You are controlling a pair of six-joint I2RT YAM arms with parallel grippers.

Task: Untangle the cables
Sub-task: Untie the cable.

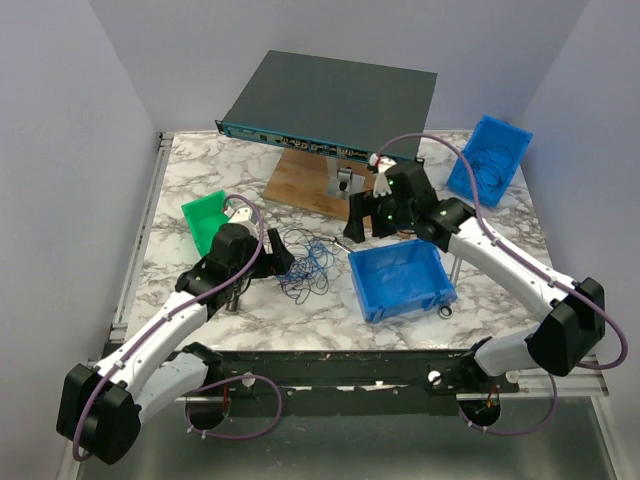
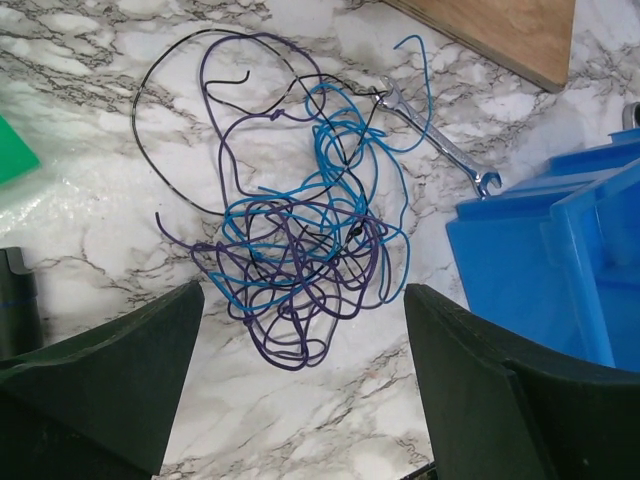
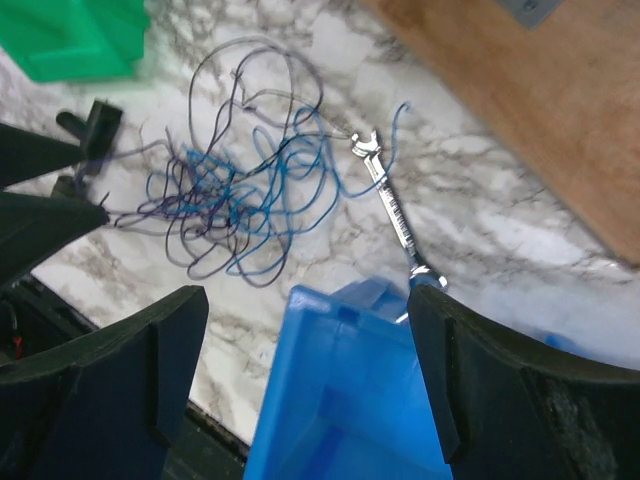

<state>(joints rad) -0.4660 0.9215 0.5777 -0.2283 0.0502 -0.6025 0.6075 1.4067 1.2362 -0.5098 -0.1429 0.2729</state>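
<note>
Evidently both arms are only approaching, jaws standing wide and holding nothing, while the cables (image 2: 290,230) are lying knotted on the marble surface (image 2: 90,200), needing one loose strand pinched.

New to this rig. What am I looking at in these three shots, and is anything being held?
Two white robot arms are bolted at the table's near edge, each ending in a two-finger claw. The overhead picture comes from a fixed camera above and behind them; the other two come from cameras on each wrist, with dark fingers at the bottom corners. On the marble table lie the cables, a loose tangle of thin blue, purple and black wire, and a small wrench beside a blue bin. There is also a green bin, a second blue bin and a wooden board. The left claw and right claw are both open, holding nothing.
</note>
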